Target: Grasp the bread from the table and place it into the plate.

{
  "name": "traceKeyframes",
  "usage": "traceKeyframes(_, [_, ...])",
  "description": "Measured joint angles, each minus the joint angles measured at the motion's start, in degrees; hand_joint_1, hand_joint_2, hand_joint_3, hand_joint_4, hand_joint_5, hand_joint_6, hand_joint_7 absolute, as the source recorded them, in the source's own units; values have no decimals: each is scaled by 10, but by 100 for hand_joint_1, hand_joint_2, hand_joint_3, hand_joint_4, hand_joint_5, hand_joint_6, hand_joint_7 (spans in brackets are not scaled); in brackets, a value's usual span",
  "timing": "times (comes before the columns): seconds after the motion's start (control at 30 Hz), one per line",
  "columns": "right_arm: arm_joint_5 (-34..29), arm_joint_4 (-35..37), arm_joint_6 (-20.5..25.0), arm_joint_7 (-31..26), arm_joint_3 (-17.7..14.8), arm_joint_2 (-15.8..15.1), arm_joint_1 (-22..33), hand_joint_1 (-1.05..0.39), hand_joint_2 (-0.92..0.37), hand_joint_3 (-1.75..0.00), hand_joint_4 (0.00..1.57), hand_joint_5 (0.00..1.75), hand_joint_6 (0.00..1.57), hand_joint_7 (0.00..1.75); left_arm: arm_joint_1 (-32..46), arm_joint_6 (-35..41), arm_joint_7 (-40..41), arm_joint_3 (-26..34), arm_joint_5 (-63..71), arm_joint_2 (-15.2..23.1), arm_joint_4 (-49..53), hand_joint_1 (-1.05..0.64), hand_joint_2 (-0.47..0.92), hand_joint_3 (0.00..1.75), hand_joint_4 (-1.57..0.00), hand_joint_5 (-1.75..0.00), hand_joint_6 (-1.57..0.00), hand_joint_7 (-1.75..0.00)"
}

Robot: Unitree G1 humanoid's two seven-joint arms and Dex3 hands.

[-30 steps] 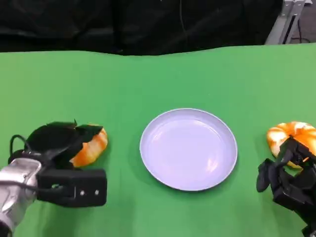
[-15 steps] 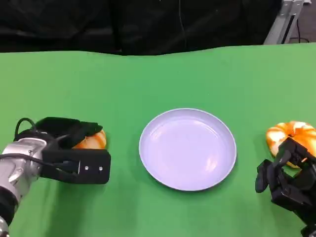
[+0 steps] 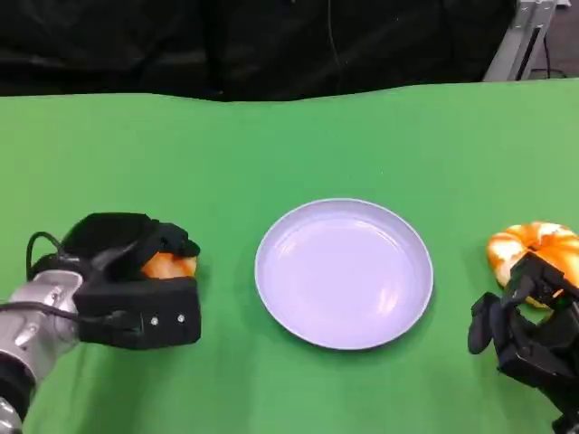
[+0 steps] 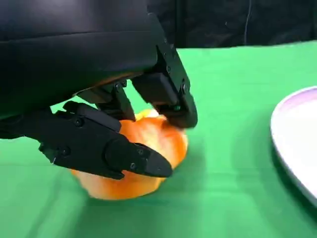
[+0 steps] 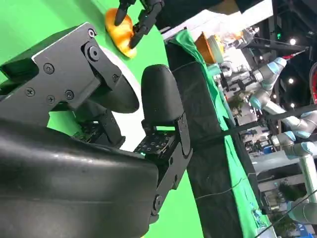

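An orange bread roll [image 3: 170,266] lies on the green table left of the pale round plate [image 3: 344,273]. My left hand [image 3: 127,271] is cupped over it. In the left wrist view the fingers [image 4: 168,96] press on top of the roll [image 4: 148,148] and the thumb crosses its front, so the hand grips it while it rests on the cloth. The plate's rim [image 4: 297,141] lies to the right of it. A second orange roll [image 3: 534,246] lies at the far right. My right hand [image 3: 523,327] sits just in front of that roll, fingers apart and holding nothing.
The green table [image 3: 298,145] ends at a black curtain behind. A metal frame [image 3: 525,36] stands at the back right corner. The right wrist view looks across the table to the left hand's roll [image 5: 121,30].
My left hand has come down over the left roll and closed its fingers around it, hiding most of it. The right hand and the plate have not moved.
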Motion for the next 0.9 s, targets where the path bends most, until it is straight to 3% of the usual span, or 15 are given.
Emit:
traceKeyframes(0.07, [0,-3,0,-1,0,0,1,-5,-44,-145,93,175,76,171,0,-2,17,-1,-1,-2,8,-13,92,10,-86,-110,-125,-9])
traceKeyframes(0.1, [0,-4,0,-1,0,0,2,-5,-44,-145,93,175,76,171,0,-3,26,-2,-1,-5,12,-14,92,19,-79,-138,-127,-18])
traceKeyframes(0.13, [0,-5,0,-1,0,0,2,-5,-44,-145,93,175,76,171,1,-3,37,-3,-1,-7,16,-14,85,43,-72,-160,-98,-88])
traceKeyframes(0.17, [0,-5,0,-1,0,0,2,-5,-44,-145,92,175,76,171,2,-4,53,-5,0,-9,18,-14,81,54,-70,-167,-78,-129])
traceKeyframes(0.2, [0,-5,0,-1,0,0,2,-5,-44,-145,92,175,76,171,5,-6,69,-7,0,-10,20,-14,80,62,-70,-172,-66,-156])
traceKeyframes(0.23, [0,-5,0,-1,0,0,2,-5,-44,-145,92,175,76,171,9,-9,84,-11,1,-11,22,-14,80,65,-69,-173,-62,-165])
traceKeyframes(0.37, [0,-5,0,-1,0,0,2,-5,-44,-146,92,175,76,171,12,-13,103,-18,1,-11,26,-14,77,67,-66,-175,-55,-174])
traceKeyframes(0.7, [0,-5,1,0,0,0,2,-5,-44,-146,92,175,76,170,12,-26,103,-13,-5,5,19,-9,74,69,-67,-175,-56,-175])
traceKeyframes(0.9, [0,-5,1,0,0,0,2,-6,-44,-145,92,175,76,171,12,-32,99,5,-18,18,-8,-8,78,60,-69,-175,-59,-172])
